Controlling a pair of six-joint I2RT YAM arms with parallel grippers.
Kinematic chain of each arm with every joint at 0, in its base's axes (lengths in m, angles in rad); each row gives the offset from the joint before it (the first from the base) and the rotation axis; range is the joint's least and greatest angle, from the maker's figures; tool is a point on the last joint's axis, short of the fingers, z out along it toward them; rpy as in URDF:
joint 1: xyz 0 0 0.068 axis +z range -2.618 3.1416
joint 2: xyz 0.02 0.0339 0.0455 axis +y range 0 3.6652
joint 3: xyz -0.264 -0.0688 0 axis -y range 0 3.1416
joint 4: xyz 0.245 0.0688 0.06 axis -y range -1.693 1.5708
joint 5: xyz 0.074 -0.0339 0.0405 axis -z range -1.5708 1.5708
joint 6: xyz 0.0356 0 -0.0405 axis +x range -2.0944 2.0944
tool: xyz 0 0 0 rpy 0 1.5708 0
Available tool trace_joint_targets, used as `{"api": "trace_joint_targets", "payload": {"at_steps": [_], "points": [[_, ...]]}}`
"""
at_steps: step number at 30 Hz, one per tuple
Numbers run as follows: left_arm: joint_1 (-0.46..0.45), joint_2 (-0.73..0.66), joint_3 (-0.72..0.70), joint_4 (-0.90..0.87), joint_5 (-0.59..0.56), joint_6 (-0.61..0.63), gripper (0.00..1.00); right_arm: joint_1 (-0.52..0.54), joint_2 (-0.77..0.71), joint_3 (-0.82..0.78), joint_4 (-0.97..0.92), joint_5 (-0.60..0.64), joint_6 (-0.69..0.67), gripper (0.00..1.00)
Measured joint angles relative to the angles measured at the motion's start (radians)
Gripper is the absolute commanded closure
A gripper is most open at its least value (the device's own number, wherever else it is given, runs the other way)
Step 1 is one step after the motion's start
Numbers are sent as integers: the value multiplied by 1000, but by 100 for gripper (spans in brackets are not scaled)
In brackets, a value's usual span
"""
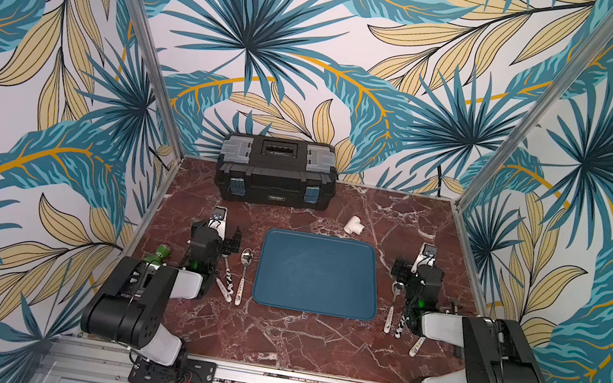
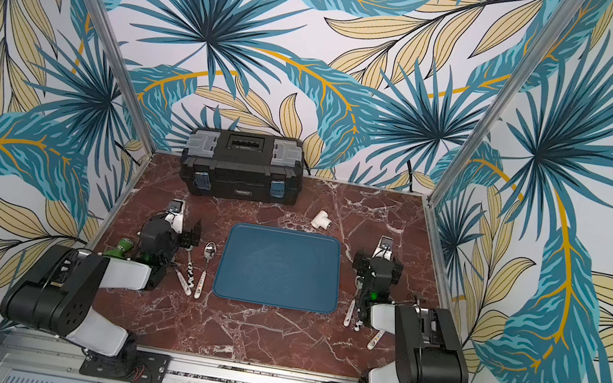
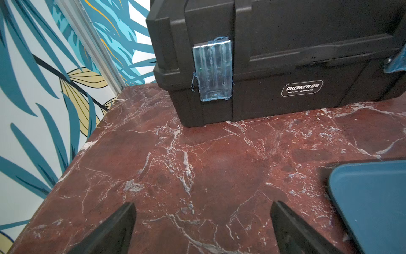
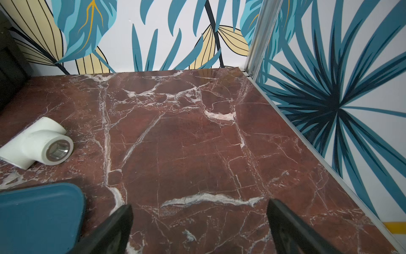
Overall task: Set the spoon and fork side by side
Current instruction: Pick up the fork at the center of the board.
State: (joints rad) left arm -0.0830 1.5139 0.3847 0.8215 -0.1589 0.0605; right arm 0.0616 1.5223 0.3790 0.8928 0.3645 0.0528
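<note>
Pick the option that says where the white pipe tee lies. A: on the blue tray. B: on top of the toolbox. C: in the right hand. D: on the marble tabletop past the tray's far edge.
D: the white pipe tee lies on the marble tabletop past the far edge of the blue tray, touching neither it nor the black toolbox.

Spotted utensil point(image 1: 227, 284) head behind left arm point(image 1: 204, 248)

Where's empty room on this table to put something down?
The blue tray is bare. So is the marble strip between it and the arm bases, and the far corner beside the toolbox, beyond the white pipe fitting. Either side of the tray is crowded with cutlery and arms.
</note>
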Motion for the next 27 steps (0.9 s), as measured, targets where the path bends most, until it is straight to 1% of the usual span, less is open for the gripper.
{"api": "trace_joint_targets", "payload": {"at_steps": [7,23,26,27], "points": [[0,0,0,0,28,12,0,0,0,0,0,0,0,1],[0,0,0,0,37,18,0,0,0,0,0,0,0,1],[0,-5,0,-7,15,14,0,0,-2,1,-6,0,0,1],[0,-23,4,-41,-8,8,0,1,-6,2,-10,2,0,1]]}}
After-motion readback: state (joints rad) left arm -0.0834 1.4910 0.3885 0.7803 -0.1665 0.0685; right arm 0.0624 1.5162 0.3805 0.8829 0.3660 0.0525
